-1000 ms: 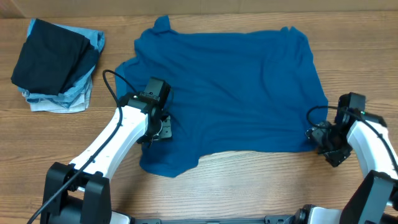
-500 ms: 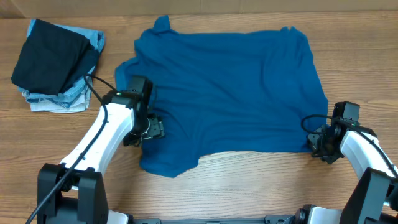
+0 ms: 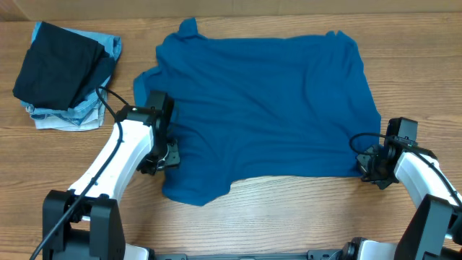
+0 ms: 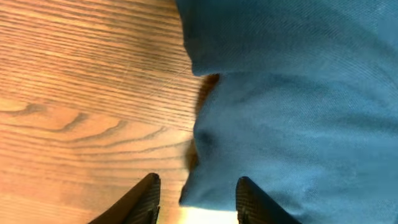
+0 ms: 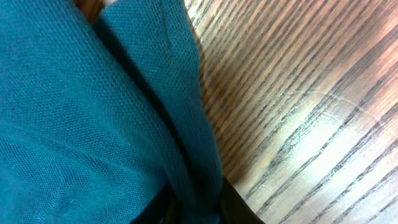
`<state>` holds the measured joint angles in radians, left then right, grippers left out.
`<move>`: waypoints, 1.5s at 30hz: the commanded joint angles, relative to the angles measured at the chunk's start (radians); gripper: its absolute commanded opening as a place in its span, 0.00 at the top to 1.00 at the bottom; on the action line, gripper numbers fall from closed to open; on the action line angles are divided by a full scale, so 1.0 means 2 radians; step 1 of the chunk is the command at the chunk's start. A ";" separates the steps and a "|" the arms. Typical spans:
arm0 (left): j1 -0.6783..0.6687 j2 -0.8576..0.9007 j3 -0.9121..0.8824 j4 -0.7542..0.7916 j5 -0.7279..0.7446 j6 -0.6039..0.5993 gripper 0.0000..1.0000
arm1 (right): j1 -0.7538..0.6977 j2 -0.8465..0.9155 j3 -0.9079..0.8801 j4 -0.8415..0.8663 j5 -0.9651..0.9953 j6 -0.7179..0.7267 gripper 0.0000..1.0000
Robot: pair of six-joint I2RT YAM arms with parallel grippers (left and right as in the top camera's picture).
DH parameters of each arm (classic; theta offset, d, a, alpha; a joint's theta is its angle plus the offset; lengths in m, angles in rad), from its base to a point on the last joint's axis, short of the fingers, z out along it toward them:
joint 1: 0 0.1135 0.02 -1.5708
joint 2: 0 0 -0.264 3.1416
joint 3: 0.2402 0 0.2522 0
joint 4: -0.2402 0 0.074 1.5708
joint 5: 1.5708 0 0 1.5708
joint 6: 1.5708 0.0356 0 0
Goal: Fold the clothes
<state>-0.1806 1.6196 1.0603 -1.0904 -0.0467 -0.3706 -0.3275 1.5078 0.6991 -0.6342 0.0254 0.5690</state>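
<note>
Right gripper (image 5: pixel 196 210) is clamping the edge of the royal-blue short-sleeved thin-fabric T-shirt (image 3: pixel 267 108), which is lying flat on the wooden table (image 3: pixel 289 217), while left gripper (image 4: pixel 198 190) is standing apart, straddling its opposite edge.

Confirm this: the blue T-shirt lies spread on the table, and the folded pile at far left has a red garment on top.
Not red: the overhead view shows a black garment topping that pile, left of the spread blue T-shirt.

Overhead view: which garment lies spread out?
The royal-blue T-shirt, spread mid-table; the black garment and pale-blue ones sit stacked at the left.
</note>
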 commanded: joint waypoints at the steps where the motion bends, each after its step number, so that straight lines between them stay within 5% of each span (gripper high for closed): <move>1: 0.003 -0.005 -0.054 0.022 0.024 0.004 0.50 | -0.002 -0.005 -0.005 0.007 -0.002 0.002 0.80; 8: 0.002 -0.005 -0.121 0.058 0.068 0.006 0.62 | -0.002 -0.005 -0.005 0.008 -0.002 0.002 0.77; 10: 0.002 -0.005 -0.130 0.069 0.087 0.006 0.78 | -0.002 -0.005 -0.005 0.008 -0.002 0.002 0.77; 11: 0.002 -0.005 -0.130 0.069 0.088 0.006 0.96 | -0.002 -0.005 -0.005 0.008 -0.003 0.002 0.78; 15: 0.002 -0.005 -0.128 0.063 0.094 0.010 0.96 | -0.002 -0.005 0.007 -0.014 -0.002 0.002 0.96; 21: 0.002 -0.006 -0.092 0.003 0.097 0.019 0.96 | 0.018 -0.005 0.076 -0.113 0.031 0.002 0.96; 33: 0.017 -0.049 0.076 -0.110 0.067 0.026 0.96 | 0.020 -0.005 0.163 -0.175 0.020 0.006 0.96; 45: 0.082 -0.057 0.095 -0.027 0.063 0.015 0.96 | 0.035 -0.004 0.198 -0.123 -0.010 0.005 0.96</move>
<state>-0.0319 1.5249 1.2251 -1.1694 0.0937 -0.3370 -0.2871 1.5082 1.0622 -0.9298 0.0032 0.5755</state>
